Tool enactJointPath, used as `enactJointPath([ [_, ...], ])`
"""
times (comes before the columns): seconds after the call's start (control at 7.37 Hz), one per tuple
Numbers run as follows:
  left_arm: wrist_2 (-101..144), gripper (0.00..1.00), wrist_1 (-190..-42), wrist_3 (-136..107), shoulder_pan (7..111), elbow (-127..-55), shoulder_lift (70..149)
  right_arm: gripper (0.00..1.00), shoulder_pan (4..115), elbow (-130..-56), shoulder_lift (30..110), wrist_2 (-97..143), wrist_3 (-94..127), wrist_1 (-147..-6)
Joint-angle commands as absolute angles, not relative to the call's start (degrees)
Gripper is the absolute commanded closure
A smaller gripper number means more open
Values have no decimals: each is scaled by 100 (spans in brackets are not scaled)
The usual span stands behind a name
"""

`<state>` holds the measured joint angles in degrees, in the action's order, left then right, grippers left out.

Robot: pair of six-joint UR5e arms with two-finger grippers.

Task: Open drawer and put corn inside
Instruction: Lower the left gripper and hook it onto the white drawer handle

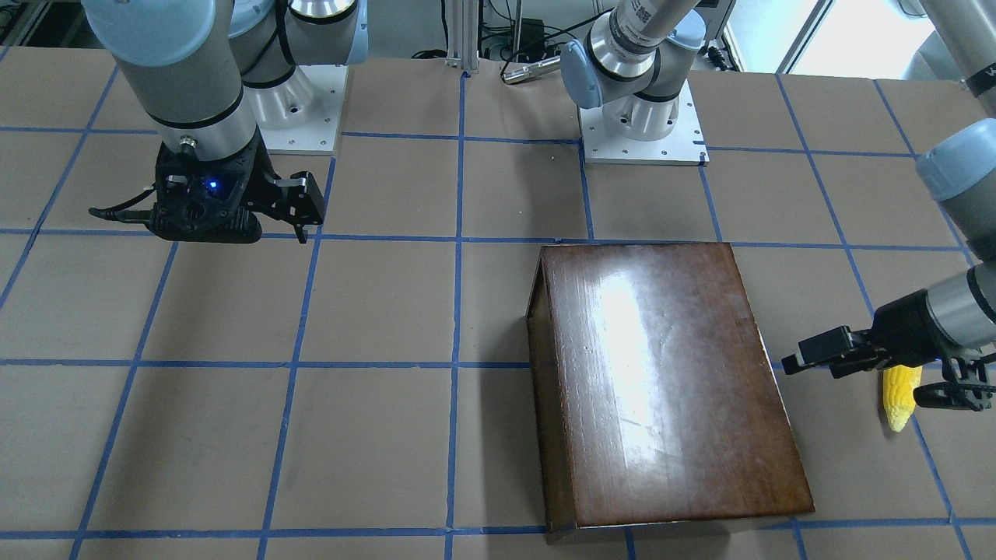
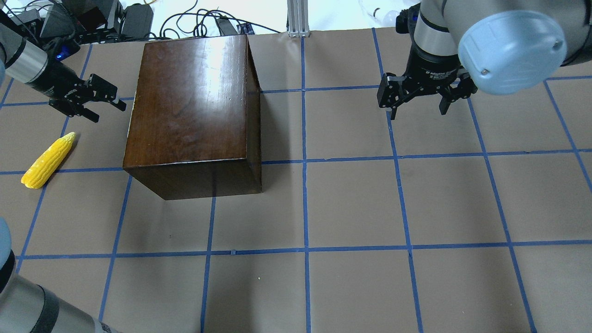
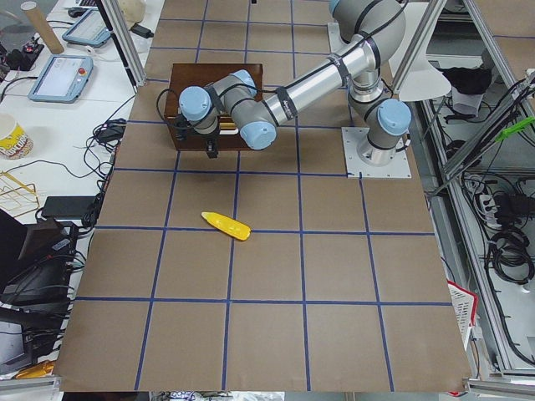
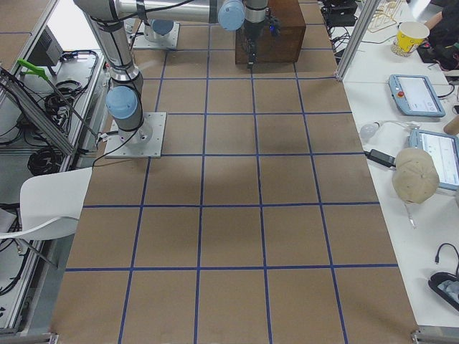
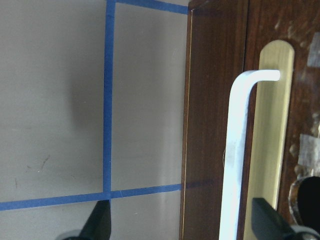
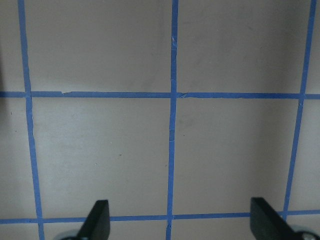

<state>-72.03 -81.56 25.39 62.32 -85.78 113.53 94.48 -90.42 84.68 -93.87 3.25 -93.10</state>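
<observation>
Currently the brown counter (image 2: 351, 208) carries one large thing, the dark glossy box (image 2: 194, 106), just ahead of the left gripper (image 2: 107, 111), whose jaws are spread and empty. The drawer (image 5: 215, 100) is shut. Its scuffed front panel faces those jaws, and the pale bar handle (image 5: 236, 150) on its brass plate lies between them, nearer one jaw than the other. The corn (image 2: 48, 159) lies on the counter behind and to one side of the left jaws, near them but touching neither them nor the box. The right gripper (image 2: 417, 111) hangs well away, its jaws also released and grasping nothing.

The step in hand looks like reaching for the handle. I would centre the jaws across the bar's middle, push in until it sits deep between them, clench, then pull straight along the drawer's run so the loose box neither twists nor slides.

The handle's lower end is cut off in the left wrist view, the gap behind the bar is hard to judge, and the drawer's inside is hidden.
</observation>
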Motion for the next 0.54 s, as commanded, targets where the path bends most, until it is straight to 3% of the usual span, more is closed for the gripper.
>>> enactJointPath([
  [0.0,-7146,0,-8156,2584,6240,-8578,11425,0,9448,-9044,8464,-9387,325,-9308],
  [0.41,-6979,0,-8156,2672,6240,-8587,11435,0,9448,-9044,8464,-9387,325,-9308],
])
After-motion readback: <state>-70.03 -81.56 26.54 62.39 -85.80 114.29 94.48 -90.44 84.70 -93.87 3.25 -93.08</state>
